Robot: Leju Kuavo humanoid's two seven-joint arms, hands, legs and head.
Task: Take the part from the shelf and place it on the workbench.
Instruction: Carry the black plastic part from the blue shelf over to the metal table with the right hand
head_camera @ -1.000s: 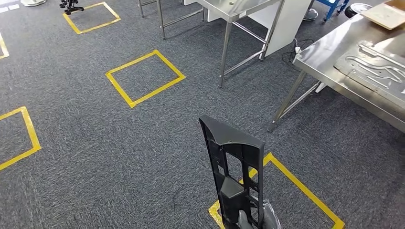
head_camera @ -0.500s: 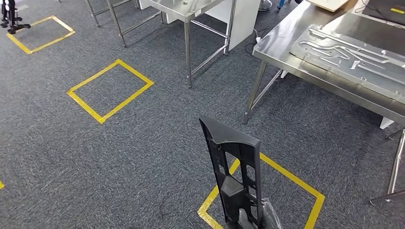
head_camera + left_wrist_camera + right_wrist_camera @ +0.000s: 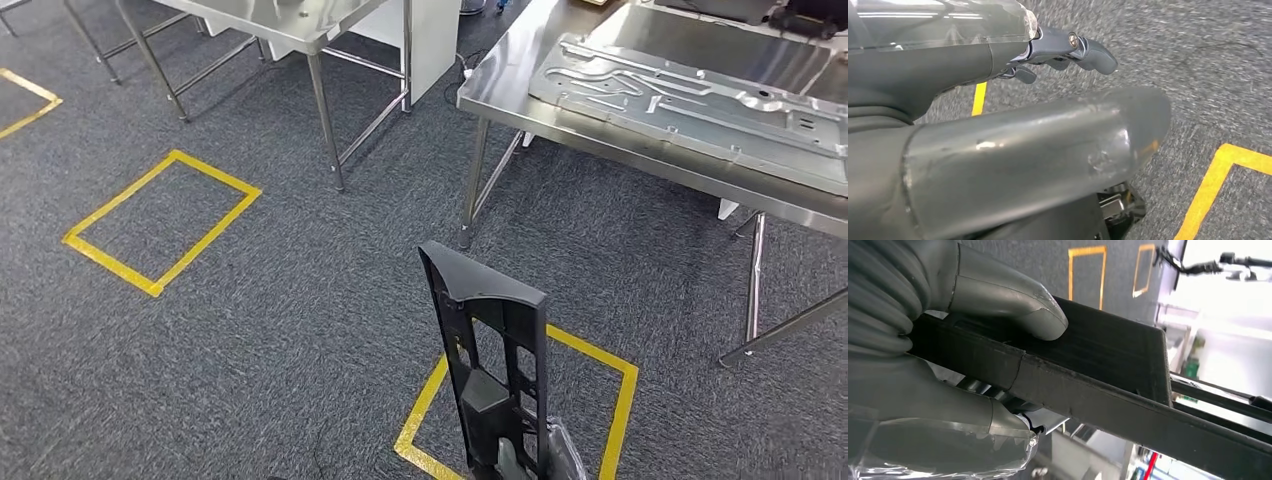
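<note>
The black plastic part (image 3: 488,365) stands upright in the near middle, its lower end gripped by the right hand (image 3: 535,455); in the right wrist view the thumb (image 3: 1013,300) presses on its flat face with the other fingers under its edge. It looks stiff, ribbed and pierced with openings, probably light but long, so it may swing from that low hold; a grip nearer the middle would likely steady it. The left hand (image 3: 1068,50) hangs over the carpet, fingers loosely apart and holding nothing. The steel workbench (image 3: 520,95) stands far right, carrying a metal plate (image 3: 690,95)
</note>
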